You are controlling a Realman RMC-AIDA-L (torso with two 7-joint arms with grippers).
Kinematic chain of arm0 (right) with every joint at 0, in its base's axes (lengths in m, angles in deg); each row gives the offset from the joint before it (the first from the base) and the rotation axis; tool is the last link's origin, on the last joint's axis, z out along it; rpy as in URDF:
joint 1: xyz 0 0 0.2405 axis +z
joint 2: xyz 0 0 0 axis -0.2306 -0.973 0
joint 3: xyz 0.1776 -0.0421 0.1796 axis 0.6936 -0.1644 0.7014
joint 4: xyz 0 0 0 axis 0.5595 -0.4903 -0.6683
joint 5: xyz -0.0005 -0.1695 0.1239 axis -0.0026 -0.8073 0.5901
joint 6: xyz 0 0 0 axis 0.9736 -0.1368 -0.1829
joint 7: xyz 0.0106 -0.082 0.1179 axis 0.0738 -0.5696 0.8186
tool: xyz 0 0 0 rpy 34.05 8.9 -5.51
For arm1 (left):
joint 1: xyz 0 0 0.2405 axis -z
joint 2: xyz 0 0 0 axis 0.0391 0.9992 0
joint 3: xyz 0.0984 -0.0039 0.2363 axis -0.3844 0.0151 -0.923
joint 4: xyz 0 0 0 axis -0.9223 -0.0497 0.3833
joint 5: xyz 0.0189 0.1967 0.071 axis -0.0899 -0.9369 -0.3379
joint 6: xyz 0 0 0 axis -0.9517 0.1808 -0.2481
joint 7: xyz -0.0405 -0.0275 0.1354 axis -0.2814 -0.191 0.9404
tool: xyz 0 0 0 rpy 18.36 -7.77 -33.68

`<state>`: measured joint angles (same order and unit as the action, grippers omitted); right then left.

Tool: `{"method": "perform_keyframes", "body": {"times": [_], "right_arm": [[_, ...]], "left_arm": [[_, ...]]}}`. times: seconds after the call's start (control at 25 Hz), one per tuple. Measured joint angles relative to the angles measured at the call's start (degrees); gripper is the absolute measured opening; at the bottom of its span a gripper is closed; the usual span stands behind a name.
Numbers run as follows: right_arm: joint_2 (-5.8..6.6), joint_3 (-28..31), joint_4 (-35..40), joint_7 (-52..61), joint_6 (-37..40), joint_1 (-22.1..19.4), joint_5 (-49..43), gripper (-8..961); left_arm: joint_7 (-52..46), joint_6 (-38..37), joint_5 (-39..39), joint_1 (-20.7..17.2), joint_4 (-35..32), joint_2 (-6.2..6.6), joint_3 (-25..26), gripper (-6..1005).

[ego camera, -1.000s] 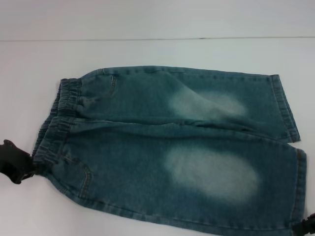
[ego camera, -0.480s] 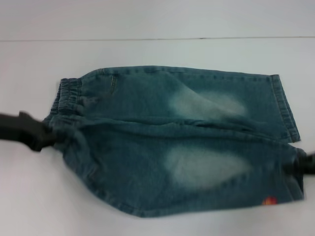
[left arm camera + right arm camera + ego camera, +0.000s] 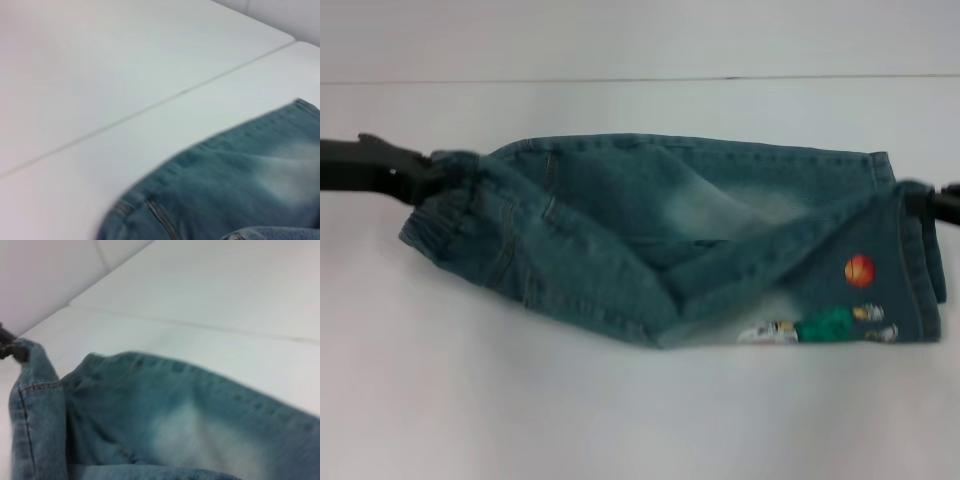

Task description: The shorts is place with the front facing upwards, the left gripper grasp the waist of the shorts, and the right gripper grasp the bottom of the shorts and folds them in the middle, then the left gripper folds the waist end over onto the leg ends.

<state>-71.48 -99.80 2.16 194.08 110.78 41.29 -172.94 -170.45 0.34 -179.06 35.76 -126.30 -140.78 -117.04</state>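
Both grippers — left gripper (image 3: pixel 432 172), right gripper (image 3: pixel 918 200) — pinch the shorts (image 3: pixel 660 235).

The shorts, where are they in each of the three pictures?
Head view: the shorts lie across the middle, the near leg lifted and folding over, held between the left tool and the right tool.
Left wrist view: the shorts fill the lower right corner.
Right wrist view: the shorts fill the lower half.
Shared landmark: the seam line in the white table, crossing beyond the shorts in every view.
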Motion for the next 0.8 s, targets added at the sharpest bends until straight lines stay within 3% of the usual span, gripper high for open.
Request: {"method": "perform_keyframes", "body": {"times": [0.24,0.52,0.8], "right_arm": [[-1.89,-0.42,-0.11,-1.25,-10.02,1.22,1.42,35],[-2.46,-1.35,-1.40,-3.99,-19.57,2.40,3.91,35],[-2.48,-4.36,-5.36,-3.92,-29.07,2.74,3.76,45]], "left_arm": [[-0.88,9.64,0.10,0.99,-0.30,-2.95,-1.87,50],[-1.28,21.93,0.17,1.65,0.28,-5.35,-4.02,50],[-2.47,29.44,0.13,1.73,3.67,-5.57,-7.74,65]]}}
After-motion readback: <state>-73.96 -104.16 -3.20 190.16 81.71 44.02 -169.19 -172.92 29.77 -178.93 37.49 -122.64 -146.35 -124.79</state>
